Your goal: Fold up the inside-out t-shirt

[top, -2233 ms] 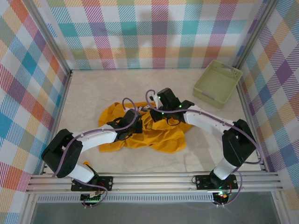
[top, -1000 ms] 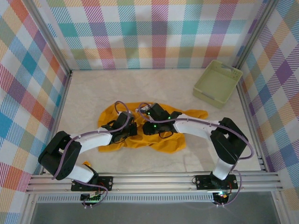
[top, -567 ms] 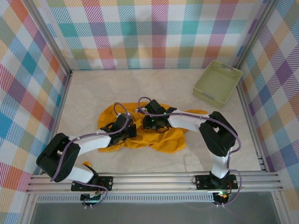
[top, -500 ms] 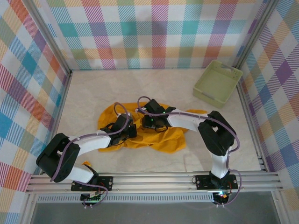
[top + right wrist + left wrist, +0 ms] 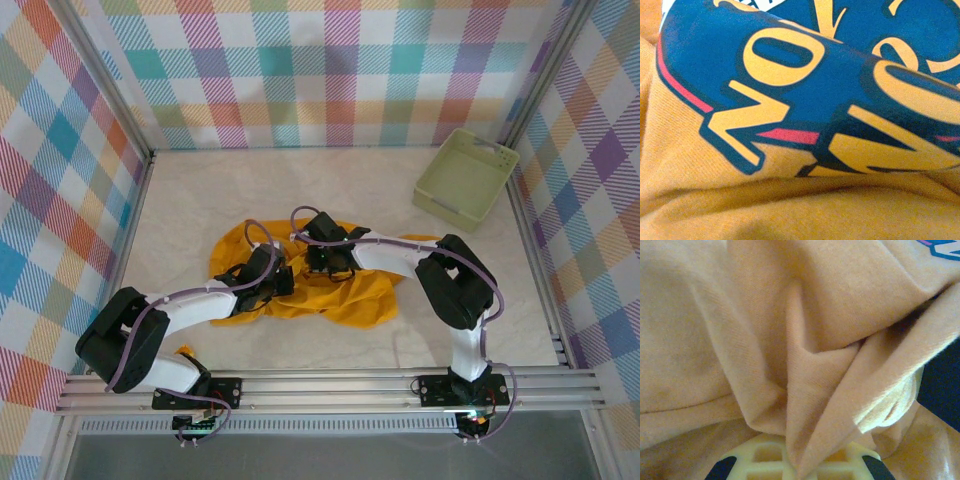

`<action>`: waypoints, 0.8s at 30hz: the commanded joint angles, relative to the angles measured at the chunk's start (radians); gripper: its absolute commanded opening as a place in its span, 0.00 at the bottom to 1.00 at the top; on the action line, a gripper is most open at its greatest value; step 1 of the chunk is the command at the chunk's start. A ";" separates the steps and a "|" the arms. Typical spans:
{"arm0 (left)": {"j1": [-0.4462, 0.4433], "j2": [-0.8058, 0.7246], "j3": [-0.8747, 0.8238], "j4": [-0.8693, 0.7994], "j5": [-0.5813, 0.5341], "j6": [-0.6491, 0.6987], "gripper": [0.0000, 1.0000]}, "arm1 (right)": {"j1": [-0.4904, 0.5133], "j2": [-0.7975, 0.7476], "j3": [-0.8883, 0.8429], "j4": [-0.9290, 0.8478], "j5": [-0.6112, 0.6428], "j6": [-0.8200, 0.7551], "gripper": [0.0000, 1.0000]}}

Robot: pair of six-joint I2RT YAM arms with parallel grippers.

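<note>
The inside-out t-shirt (image 5: 345, 295) lies crumpled in a mustard-orange heap at the middle of the table. My left gripper (image 5: 277, 279) is on its left part. In the left wrist view its jaws are shut on a gathered fold of the t-shirt (image 5: 805, 405), which rises from the pale yellow gripper body (image 5: 760, 460). My right gripper (image 5: 323, 260) presses down onto the heap just right of the left one. The right wrist view looks at orange cloth (image 5: 790, 210) and a blue print with orange letters (image 5: 805, 65) from very close; its fingers are hidden.
A pale green plastic basket (image 5: 466, 177) stands at the back right corner. Checked walls and metal posts close in the table on three sides. Bare table (image 5: 220, 190) lies behind and to the left of the heap.
The right arm has folded in, its elbow swinging left, and its gripper has shifted slightly to the front and left over the heap. The left gripper has stayed shut and shifted slightly to the front and left.
</note>
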 commanded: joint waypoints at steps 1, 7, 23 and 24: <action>-0.012 -0.008 -0.009 0.018 -0.004 -0.009 0.00 | 0.012 0.016 0.031 -0.027 0.009 -0.012 0.17; -0.012 -0.007 -0.004 0.014 -0.008 -0.008 0.00 | 0.021 0.036 0.047 -0.034 -0.003 -0.014 0.14; 0.024 -0.003 0.055 -0.071 -0.070 0.012 0.00 | 0.027 -0.421 -0.123 -0.078 -0.162 -0.140 0.00; 0.029 -0.002 0.059 -0.074 -0.069 0.016 0.01 | 0.027 -0.448 -0.129 -0.095 -0.182 -0.145 0.00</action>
